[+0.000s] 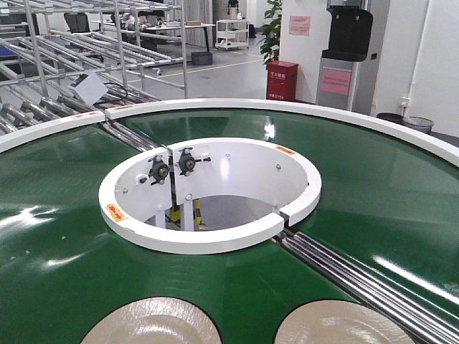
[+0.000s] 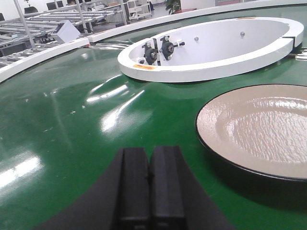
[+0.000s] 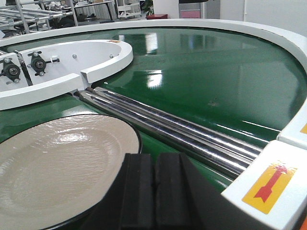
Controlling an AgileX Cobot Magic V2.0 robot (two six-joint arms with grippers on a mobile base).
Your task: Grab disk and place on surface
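Two beige disks with dark rims lie on the green conveyor belt (image 1: 57, 236). In the front view the left disk (image 1: 154, 322) and the right disk (image 1: 344, 324) are cut off by the bottom edge. My left gripper (image 2: 149, 155) is shut and empty, just above the belt, with a disk (image 2: 259, 127) to its right. My right gripper (image 3: 154, 160) is also shut and empty, beside the right rim of a disk (image 3: 57, 165). Neither gripper touches a disk. The steel tabletop is out of view.
A white inner ring (image 1: 208, 236) with bearings surrounds the belt's central opening. Steel rollers (image 3: 172, 127) cross the belt to the right of my right gripper. The white outer rim (image 3: 273, 187) with a red arrow label is close at the right. Metal racks (image 1: 79, 43) stand beyond.
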